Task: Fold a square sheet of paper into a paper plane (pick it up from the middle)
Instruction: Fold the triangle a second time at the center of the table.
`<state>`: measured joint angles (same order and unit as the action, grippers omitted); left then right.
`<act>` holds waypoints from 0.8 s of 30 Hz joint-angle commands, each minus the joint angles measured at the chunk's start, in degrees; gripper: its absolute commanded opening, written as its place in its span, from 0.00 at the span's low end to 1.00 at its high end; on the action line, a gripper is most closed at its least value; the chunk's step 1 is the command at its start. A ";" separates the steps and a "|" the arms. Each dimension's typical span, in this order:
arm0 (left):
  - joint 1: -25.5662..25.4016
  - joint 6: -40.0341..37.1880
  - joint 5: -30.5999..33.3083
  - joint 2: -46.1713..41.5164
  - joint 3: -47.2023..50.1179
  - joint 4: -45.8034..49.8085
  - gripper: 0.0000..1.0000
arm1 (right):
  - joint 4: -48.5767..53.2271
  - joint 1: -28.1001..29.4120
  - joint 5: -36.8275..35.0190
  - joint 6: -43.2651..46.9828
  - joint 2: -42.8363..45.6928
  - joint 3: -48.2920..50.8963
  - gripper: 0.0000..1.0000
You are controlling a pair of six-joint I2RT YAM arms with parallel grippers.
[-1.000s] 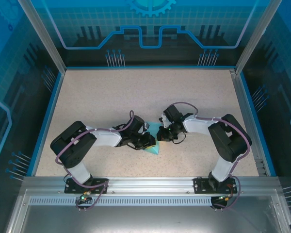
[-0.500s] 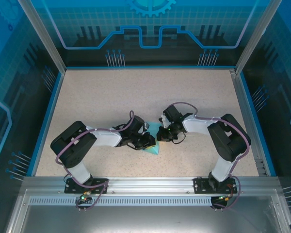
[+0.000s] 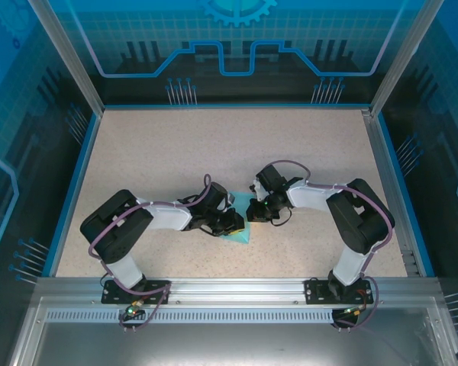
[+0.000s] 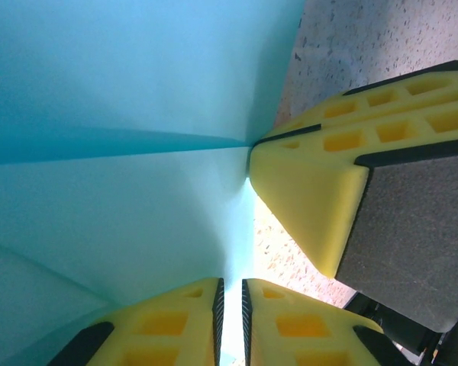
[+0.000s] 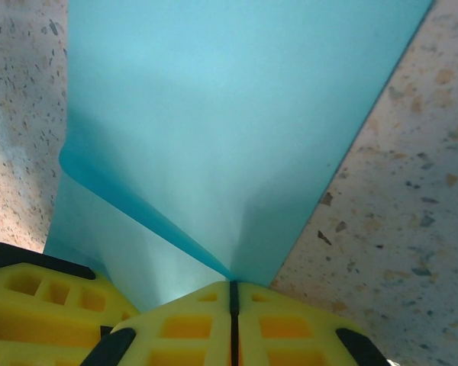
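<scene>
The square sheet of paper [image 3: 244,233] is light cyan and lies bent between both grippers near the middle of the table. My left gripper [image 3: 239,222] comes in from the left, and in its wrist view its jaws [image 4: 230,301] stand slightly apart over the sheet [image 4: 122,99]. My right gripper [image 3: 252,213] comes in from the right, almost touching the left one. Its jaws [image 5: 230,293] are shut on a raised crease of the sheet [image 5: 237,114]. A sharp fold runs from that pinch point across the paper. The right gripper's yellow finger [image 4: 305,183] shows in the left wrist view.
The speckled beige table [image 3: 214,145] has a blue rim and glass walls on three sides. An aluminium rail [image 3: 229,293] with both arm bases runs along the near edge. Open tabletop lies beyond and beside the arms.
The right gripper has not moved. Its grip on the paper is unchanged.
</scene>
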<state>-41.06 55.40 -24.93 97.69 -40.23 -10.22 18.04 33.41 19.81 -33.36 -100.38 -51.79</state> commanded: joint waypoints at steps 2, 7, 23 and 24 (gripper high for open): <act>-0.57 -0.42 -0.14 1.62 1.07 2.20 0.17 | 1.75 0.78 -1.28 0.67 -1.20 -1.46 0.09; -0.60 -0.42 -0.16 2.02 0.94 2.40 0.17 | 1.73 0.78 -1.23 0.78 -1.50 -1.66 0.09; -0.62 0.64 1.94 1.89 1.11 5.50 0.16 | 4.53 0.78 -6.54 -0.07 2.11 -2.33 0.17; -0.67 0.78 2.16 1.98 1.15 5.76 0.16 | 4.61 0.83 -7.07 -0.29 3.10 -2.30 0.18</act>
<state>-41.21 55.55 -24.29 98.70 -40.23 -9.26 20.10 33.89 17.45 -33.36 -100.22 -53.06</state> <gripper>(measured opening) 0.157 0.175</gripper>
